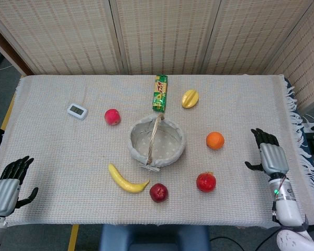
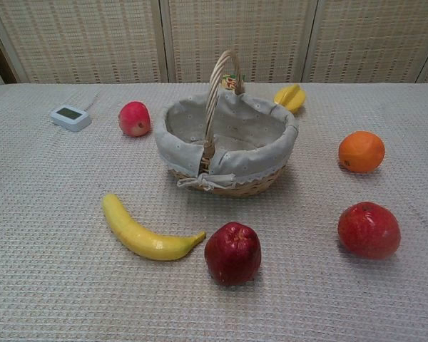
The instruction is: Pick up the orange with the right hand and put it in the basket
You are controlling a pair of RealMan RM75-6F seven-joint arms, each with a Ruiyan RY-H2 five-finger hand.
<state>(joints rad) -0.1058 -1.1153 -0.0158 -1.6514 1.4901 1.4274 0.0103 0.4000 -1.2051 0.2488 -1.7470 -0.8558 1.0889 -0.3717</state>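
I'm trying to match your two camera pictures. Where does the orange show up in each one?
Head view: the orange lies right of centre, right of the basket.
Chest view: the orange sits at the right, in the middle of the height.
Shared landmark: the basket, with the orange to its right in both.

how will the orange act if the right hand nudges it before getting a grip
The orange looks round, so a nudge would probably roll it across the cloth. It seems firm, likely keeping shape under the right hand.
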